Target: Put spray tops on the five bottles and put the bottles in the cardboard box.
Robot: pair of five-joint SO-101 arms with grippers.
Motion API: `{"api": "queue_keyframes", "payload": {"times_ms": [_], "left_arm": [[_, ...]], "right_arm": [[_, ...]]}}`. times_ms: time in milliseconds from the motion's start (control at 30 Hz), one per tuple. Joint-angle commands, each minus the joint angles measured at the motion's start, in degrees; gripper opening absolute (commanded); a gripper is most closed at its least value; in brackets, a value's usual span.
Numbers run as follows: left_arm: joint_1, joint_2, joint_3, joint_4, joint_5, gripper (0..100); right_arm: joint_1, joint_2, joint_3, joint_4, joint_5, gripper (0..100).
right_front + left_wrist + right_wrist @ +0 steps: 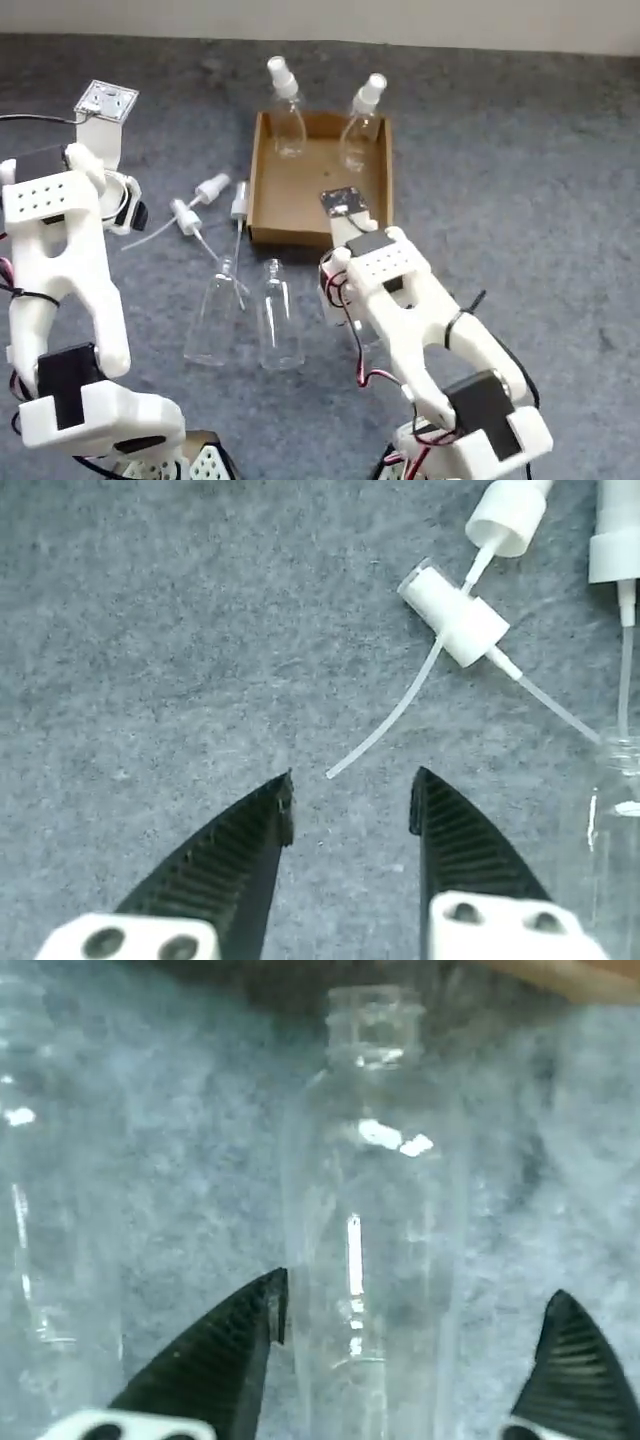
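An uncapped clear bottle [375, 1210] lies on the grey carpet [520, 150] with its threaded neck pointing far, toward the cardboard box [262, 180]. It sits in the gap of the right gripper [418, 1295], whose jaws are spread wide. One black finger is just beside the bottle's wall and the other is well apart from it, so the claw has hold of nothing. A second bare bottle [40, 1210] lies just to the left of it. In the high view two open bottles [215, 315] [278, 315] lie side by side near the box's near-left corner, necks pointing far. Left of the box three loose spray tops lie close together, one [455, 620] with its dip tube curving toward the left gripper [352, 780]. The left gripper's jaws are parted a moderate way over bare carpet and hold nothing; the tube's end lies just ahead of the gap between the fingertips. Inside the box, against its far wall, two bottles with spray tops already fitted — one left [288, 110], one right [362, 120] — stand upright.
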Motion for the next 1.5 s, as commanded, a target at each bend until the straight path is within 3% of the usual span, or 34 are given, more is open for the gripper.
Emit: {"api": "queue_keyframes", "payload": {"times_ms": [0,200,433,600,733,867,1100,1467], "left_arm": [[-0.9,-0.2,-2.2,0.0,-0.4,17],[-0.6,-0.1,-2.2,0.0,-0.4,17],[5.9,0.0,-2.3,-0.1,-0.2,17],[11.5,3.2,-4.7,-1.7,0.1,17],[12.6,12.4,-12.3,-1.7,7.3,17],[13.7,19.9,-21.3,-1.7,7.8,17],[16.0,34.8,-42.1,-1.3,3.4,17],[18.3,57.9,-67.6,6.9,0.0,17]], "right_arm": [[0.7,-0.3,-3.2,-0.7,-0.8,20.7],[12.2,-3.7,1.9,-0.7,3.3,0.3],[31.6,-15.6,7.3,-0.7,17.0,0.3],[40.5,-16.8,8.7,-0.7,25.5,0.3],[42.2,-14.0,8.5,-1.2,27.4,0.3],[42.0,-11.9,8.2,-1.2,27.4,0.4],[41.9,-11.4,8.2,-1.2,27.4,0.5],[41.9,-11.3,8.6,-1.1,27.4,0.5]]}}
